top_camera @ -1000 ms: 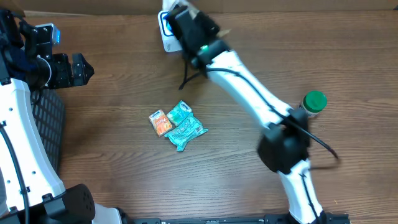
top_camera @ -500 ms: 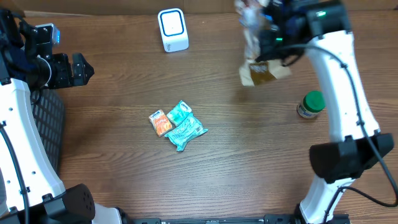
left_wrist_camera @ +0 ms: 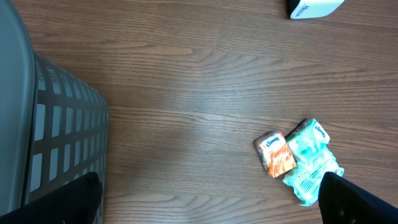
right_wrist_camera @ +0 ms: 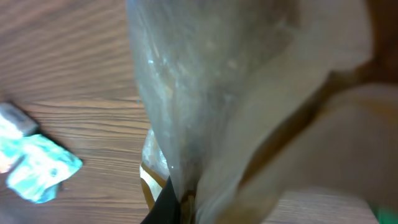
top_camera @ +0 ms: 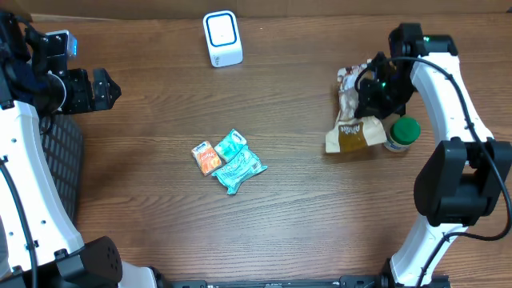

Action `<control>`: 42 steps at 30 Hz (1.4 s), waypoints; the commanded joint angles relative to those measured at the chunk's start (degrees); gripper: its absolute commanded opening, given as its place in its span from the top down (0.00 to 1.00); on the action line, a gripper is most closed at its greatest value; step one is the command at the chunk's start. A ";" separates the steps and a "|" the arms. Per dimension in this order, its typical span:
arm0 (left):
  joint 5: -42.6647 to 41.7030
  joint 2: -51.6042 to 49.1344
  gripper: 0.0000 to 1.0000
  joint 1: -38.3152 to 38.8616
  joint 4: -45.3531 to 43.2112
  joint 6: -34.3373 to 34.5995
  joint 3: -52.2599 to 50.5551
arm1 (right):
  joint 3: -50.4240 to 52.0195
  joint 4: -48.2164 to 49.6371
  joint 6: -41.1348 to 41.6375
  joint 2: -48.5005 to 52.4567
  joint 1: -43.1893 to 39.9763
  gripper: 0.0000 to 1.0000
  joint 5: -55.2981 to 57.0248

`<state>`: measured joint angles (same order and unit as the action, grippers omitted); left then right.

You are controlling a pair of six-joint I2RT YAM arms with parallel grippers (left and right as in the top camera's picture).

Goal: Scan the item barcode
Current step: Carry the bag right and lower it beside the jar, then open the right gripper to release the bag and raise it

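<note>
Counter [top_camera: 160,224]: brown wood grain, smooth, matt. Bag [top_camera: 352,120]: crinkled glossy film, part clear, part tan. Packets [top_camera: 236,164]: shiny plastic wrap. Scanner [top_camera: 222,38]: smooth white plastic. Basket [left_wrist_camera: 56,137]: grey, matt mesh.

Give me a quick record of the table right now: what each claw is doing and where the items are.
left claw: open, empty, by the basket
right claw: shut on snack bag
scanner: far edge, upright
green-lidded jar: beside the snack bag
tissue packs: mid-table, clustered
</note>
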<state>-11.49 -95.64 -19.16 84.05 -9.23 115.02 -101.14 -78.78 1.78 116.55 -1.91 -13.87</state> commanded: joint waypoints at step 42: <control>-0.09 0.07 0.01 0.44 -0.09 -1.03 0.57 | 1.38 13.27 17.29 -0.37 13.97 0.96 -3.39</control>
<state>-11.49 -95.64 -19.11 84.03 -9.23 115.02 -104.40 -69.08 11.20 116.53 11.20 -23.07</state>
